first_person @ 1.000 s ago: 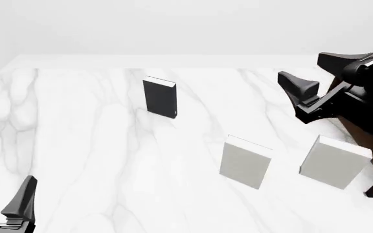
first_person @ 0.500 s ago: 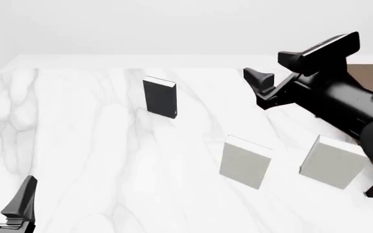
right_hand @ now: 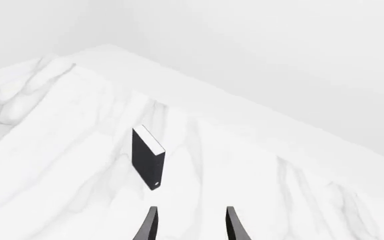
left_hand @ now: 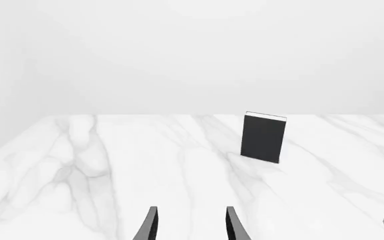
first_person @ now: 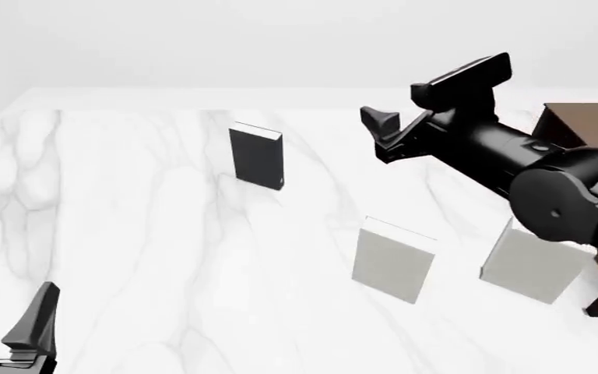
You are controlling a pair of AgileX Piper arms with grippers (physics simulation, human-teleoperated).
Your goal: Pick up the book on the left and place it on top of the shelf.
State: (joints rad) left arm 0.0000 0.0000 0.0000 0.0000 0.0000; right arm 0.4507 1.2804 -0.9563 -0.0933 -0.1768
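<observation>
The book [first_person: 256, 156], small, dark-covered with white page edges, stands upright on the marble table at the far left-centre. It also shows in the left wrist view [left_hand: 264, 137] and the right wrist view [right_hand: 148, 159]. The dark brown shelf [first_person: 590, 123] is at the right edge, mostly hidden behind the right arm. My right gripper [first_person: 391, 104] is open and empty, raised above the table to the right of the book and apart from it. My left gripper [first_person: 6, 302] is open and empty at the near left corner, far from the book.
Two larger white-grey books stand upright in the near right area, one [first_person: 392, 259] in the middle and one [first_person: 536, 261] next to the shelf. The right arm's body reaches over the second one. The table's far edge lies behind the dark book.
The right arm has swung left from over the shelf toward the dark book, with its gripper still open. The left gripper and all the books have not moved.
</observation>
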